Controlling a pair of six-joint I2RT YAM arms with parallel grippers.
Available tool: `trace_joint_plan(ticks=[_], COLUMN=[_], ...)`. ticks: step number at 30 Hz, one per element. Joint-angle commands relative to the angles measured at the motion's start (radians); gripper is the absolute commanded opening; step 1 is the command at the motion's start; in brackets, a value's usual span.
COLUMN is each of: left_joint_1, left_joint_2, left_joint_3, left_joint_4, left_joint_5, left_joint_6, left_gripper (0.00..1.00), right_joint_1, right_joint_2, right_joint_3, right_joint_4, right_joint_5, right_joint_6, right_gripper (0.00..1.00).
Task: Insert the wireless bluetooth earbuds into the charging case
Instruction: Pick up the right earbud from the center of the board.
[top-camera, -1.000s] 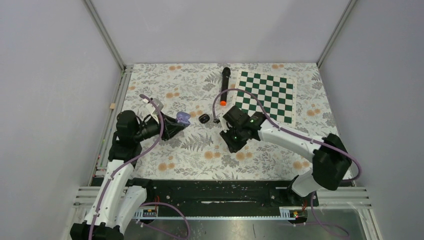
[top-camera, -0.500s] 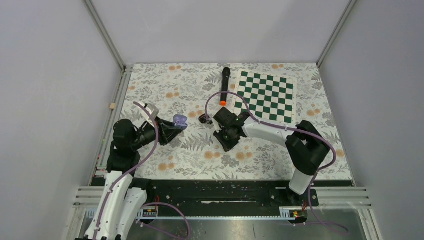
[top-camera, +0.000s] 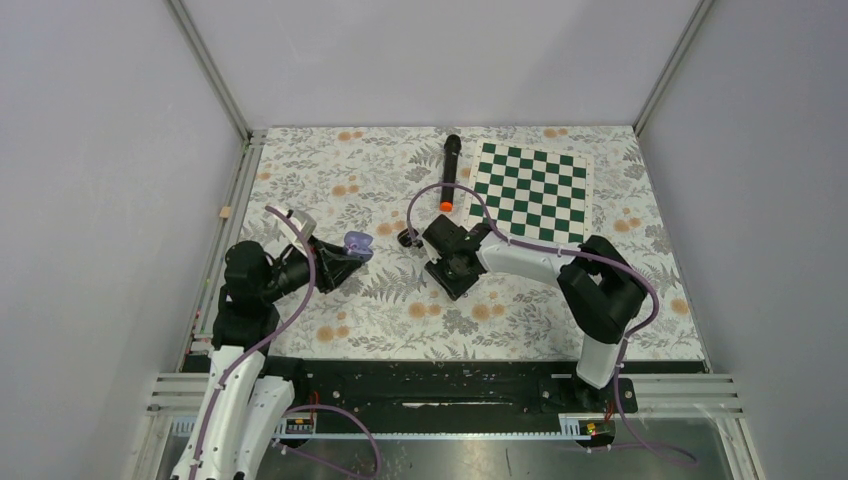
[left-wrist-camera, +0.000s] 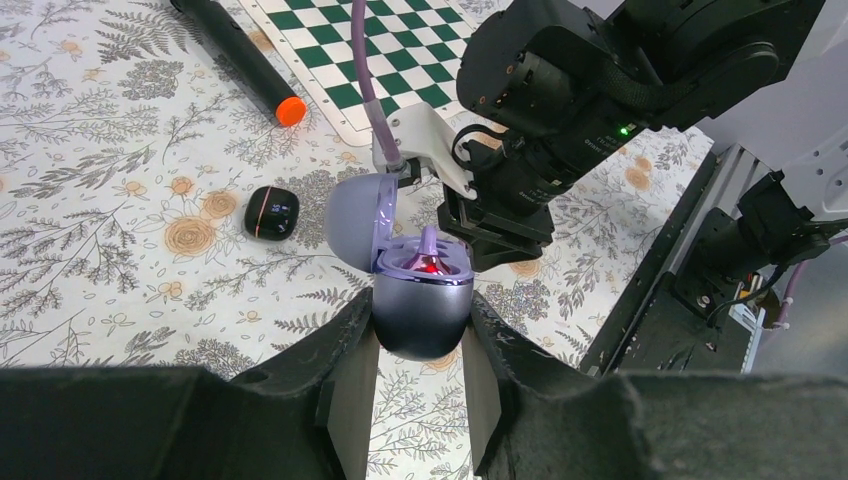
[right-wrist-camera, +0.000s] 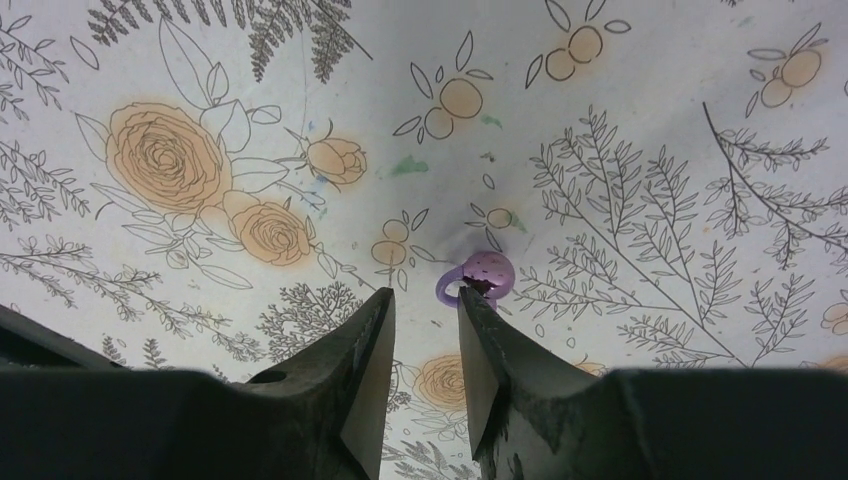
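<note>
My left gripper is shut on the lower half of a lilac charging case and holds it above the mat. Its lid stands open. One lilac earbud sits inside, by a red light. In the top view the case is left of centre. My right gripper is open and points down at the mat. A second lilac earbud lies on the mat, touching the outer tip of the right finger, not between the jaws. The right gripper hides this earbud from above.
A small black oval case lies on the floral mat between the two grippers and also shows in the left wrist view. A black microphone with an orange end and a green chessboard lie at the back.
My right gripper has moved left and a little further back, its arm folding in. My left gripper has drawn slightly back with the open case still held.
</note>
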Motion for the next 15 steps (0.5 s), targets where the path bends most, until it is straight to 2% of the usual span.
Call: trace_joint_plan(ticks=[1, 15], left_joint_1=[0.008, 0.019], left_joint_2=[-0.012, -0.001], left_joint_3=[0.022, 0.016], left_joint_4=[0.039, 0.076], left_joint_5=[-0.017, -0.019], left_joint_6=[-0.003, -0.031], left_gripper=[0.0, 0.0], right_joint_1=[0.005, -0.003], right_joint_2=[0.026, 0.022], right_joint_3=[0.049, 0.038], right_joint_4=[0.007, -0.01], right_joint_5=[0.043, 0.12], right_joint_6=[-0.023, -0.05], right_gripper=[0.38, 0.39])
